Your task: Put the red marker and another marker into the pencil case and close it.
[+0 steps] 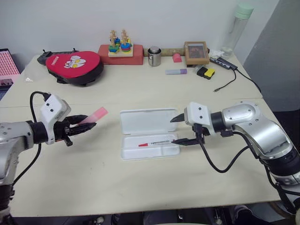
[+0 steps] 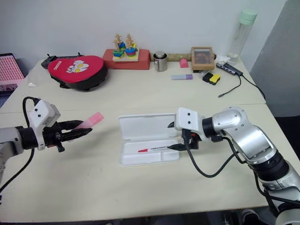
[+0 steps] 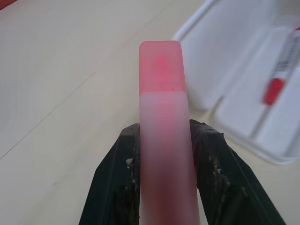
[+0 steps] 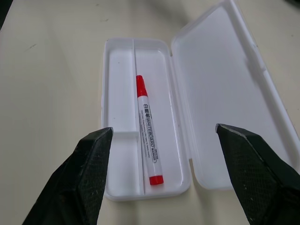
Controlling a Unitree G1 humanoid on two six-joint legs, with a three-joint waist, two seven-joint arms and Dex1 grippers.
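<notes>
Nearest the camera, left of the pencil case [image 1: 149, 133], the left hand [image 1: 78, 124] is clamped tight on the pink highlighter [image 1: 93, 115], which sticks out past its fingertips toward the case and hangs clear above the desk [image 1: 140, 187]. The case lies open, lid flat on the far side, shallow divided tray on the near side. The red marker [image 1: 155, 143] already rests in the tray's long compartment, red cap toward the left end. Just right of the case, the right hand [image 1: 177, 129] has its fingers spread wide and holds nothing, one tip near the tray's right end.

The step in hand looks like carrying the highlighter over the tray. To do it well, bring it in lengthwise with the case, low over the long compartment beside the red marker rather than across the divider, and let go only once it is nearly level, so it does not bounce out or tip onto the rim. The right hand could steady the light case, which may slide. Anything left proud of the rim would stop the lid closing.
</notes>
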